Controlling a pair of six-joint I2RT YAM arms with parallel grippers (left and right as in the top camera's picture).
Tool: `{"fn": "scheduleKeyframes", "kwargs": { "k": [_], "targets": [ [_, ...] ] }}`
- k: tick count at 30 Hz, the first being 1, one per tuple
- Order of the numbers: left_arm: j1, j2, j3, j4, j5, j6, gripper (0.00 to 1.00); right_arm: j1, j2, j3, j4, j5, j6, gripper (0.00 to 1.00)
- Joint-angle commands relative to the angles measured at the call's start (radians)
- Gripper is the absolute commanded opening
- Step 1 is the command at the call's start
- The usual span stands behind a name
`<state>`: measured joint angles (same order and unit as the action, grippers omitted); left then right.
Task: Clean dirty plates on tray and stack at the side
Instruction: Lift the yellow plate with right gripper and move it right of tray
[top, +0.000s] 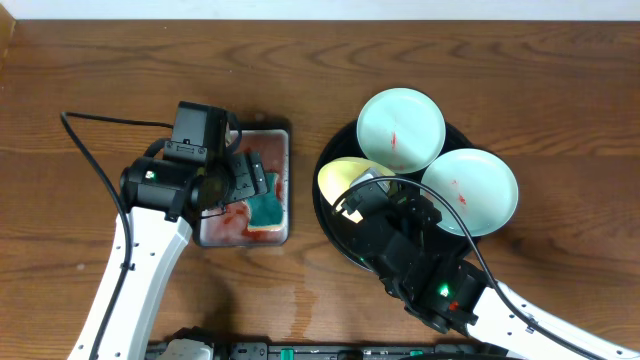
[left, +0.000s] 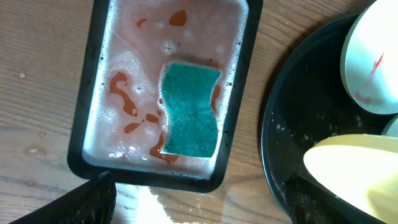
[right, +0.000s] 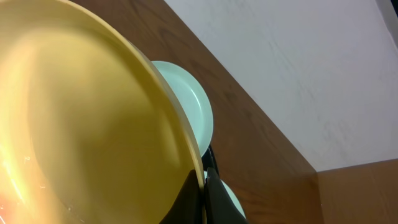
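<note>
Under the spread left jaws lies the sponge (left: 190, 109), narrow across their gap; right jaws clamp the tilted yellow plate (top: 345, 178).

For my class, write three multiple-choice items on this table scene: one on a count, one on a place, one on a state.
1. How many mint plates lie on the round tray?
A one
B two
C three

2. Where is the sponge?
A in the small tray
B on the round tray
C on a mint plate

3. The yellow plate is:
A flat on the round tray
B under the sponge
C tilted, its rim clamped in the jaws of the right gripper

Key:
1 B, both show in the overhead view.
2 A, the left wrist view shows it there.
3 C, the right wrist view shows the jaws shut on its rim.
</note>
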<state>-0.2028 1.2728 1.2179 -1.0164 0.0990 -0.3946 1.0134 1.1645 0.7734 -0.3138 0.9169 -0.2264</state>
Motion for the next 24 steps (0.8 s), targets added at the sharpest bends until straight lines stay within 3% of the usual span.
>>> {"fn": "scheduleKeyframes", "kwargs": {
  "k": [1,8,14,17,24],
  "targets": [
    [0.003,-0.001,0.010,-0.003,-0.002,0.002,0.87,-0.012,-0.009,0.027,0.003,0.029,0.031,0.01],
    [0.003,-0.001,0.010,-0.003,-0.002,0.002,0.87,-0.036,-0.009,0.027,-0.001,0.029,0.086,0.01],
    [0.003,-0.001,0.010,-0.003,-0.002,0.002,0.87,-0.206,-0.009,0.027,-0.104,-0.041,0.450,0.01],
    [0.003,-0.001,0.010,-0.003,-0.002,0.002,0.87,-0.371,-0.011,0.027,-0.154,-0.307,0.568,0.01],
    [0.003,-0.001,0.010,-0.003,-0.002,0.002,0.87,-0.848,-0.068,0.028,-0.146,-0.991,0.570,0.01]
  ]
}}
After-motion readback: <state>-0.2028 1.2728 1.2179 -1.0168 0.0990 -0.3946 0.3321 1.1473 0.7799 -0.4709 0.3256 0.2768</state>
